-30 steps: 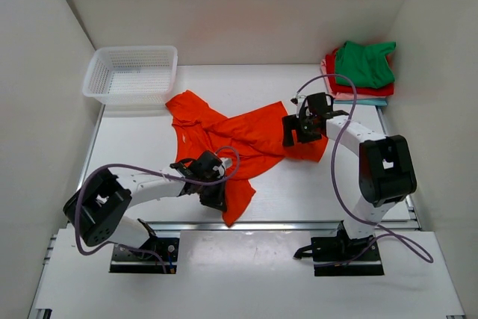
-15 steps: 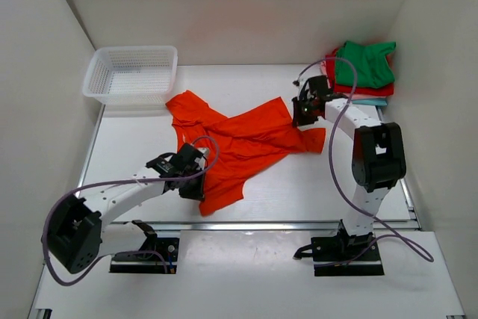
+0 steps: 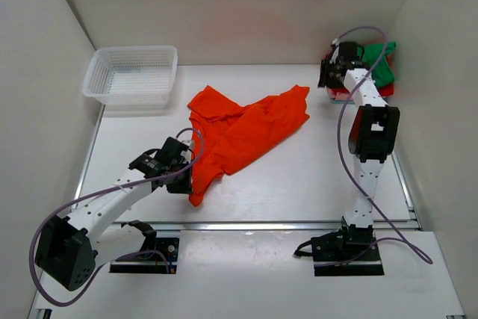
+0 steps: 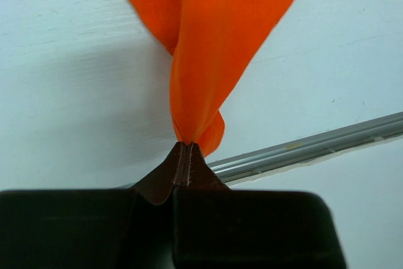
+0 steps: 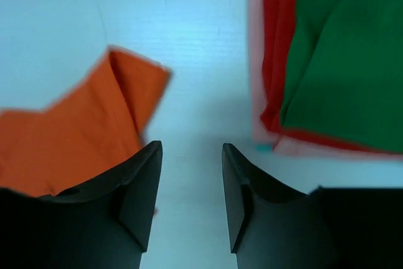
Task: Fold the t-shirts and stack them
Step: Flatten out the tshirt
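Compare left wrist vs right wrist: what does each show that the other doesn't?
Left wrist only: the left pincer shut on a bunched edge of the orange t-shirt, and a metal rail at lower right.
Right wrist only: the right pincer open with nothing between its fingers, and the folded stack at upper right, with the green t-shirt over the red t-shirt over the pink t-shirt.
Both: orange cloth on the white table.
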You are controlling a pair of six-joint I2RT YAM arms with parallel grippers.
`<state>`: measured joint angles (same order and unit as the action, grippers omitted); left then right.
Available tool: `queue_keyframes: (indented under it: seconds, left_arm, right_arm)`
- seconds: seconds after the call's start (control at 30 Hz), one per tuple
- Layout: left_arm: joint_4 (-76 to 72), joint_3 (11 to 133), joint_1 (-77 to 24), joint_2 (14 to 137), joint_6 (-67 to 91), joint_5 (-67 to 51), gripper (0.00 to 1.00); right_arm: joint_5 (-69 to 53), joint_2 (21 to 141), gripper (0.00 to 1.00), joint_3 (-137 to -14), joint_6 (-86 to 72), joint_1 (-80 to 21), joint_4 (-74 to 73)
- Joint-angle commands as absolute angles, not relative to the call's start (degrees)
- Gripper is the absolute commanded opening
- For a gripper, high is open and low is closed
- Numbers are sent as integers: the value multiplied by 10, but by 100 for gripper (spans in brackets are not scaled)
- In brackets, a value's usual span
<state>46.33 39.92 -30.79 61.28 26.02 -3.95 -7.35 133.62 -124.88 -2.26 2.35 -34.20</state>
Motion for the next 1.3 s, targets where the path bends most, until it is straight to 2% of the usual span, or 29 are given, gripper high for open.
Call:
queue_keyframes:
  seconds: [0.0, 0.03, 0.17, 0.27, 0.33, 0.43, 0.57, 0.63, 0.67, 0.7, 0.73, 0.77, 0.83, 0.97, 1.13, 1.27]
  left_arm:
    - [469, 404, -299, 601, 253, -40, 0]
    - [468, 405, -294, 602, 251, -39, 0]
    - [468, 411, -295, 603, 246, -38, 0]
    - [465, 403, -290, 594, 247, -44, 0]
    - [463, 403, -287, 591, 243, -43, 0]
    - [467, 403, -287, 590, 245, -45, 0]
    - [462, 399, -284, 584, 250, -46, 0]
    - [461, 401, -281, 584, 245, -48, 0]
    - [462, 400, -280, 584, 241, -50, 0]
    - [461, 401, -279, 585, 242, -49, 0]
    - [461, 400, -279, 589, 241, -50, 0]
    - [459, 399, -276, 587, 242, -52, 0]
    - [459, 401, -278, 591, 239, -53, 0]
    - [455, 398, -277, 584, 238, -52, 0]
    - [455, 397, -277, 578, 238, -62, 0]
    - [457, 397, -276, 569, 240, -58, 0]
  right_arm:
    - [-70, 1211, 42, -1059, -5, -17, -367]
    - [-76, 1149, 41, -951, -6, -25, -340]
    - [-90, 979, 34, -691, -61, -76, -183]
    - [-78, 951, 30, -611, -92, -104, -130]
    - [-89, 963, 30, -611, -105, -100, -113]
    - [-131, 1027, 51, -648, -116, -91, -106]
    - [-196, 1069, 59, -684, -153, -70, -57]
    - [-219, 1100, 58, -718, -160, -59, -61]
    - [-222, 1126, 57, -746, -156, -63, -65]
    - [-226, 1143, 48, -760, -160, -63, -76]
    - [-228, 1150, 34, -791, -149, -58, -95]
    - [-228, 1161, 0, -813, -149, -61, -101]
    - [-207, 1151, 0, -819, -143, -59, -129]
    - [-148, 1037, 0, -732, -127, -77, -124]
    - [-145, 886, 0, -638, -113, -90, -169]
    - [-148, 816, 1, -611, -98, -100, -199]
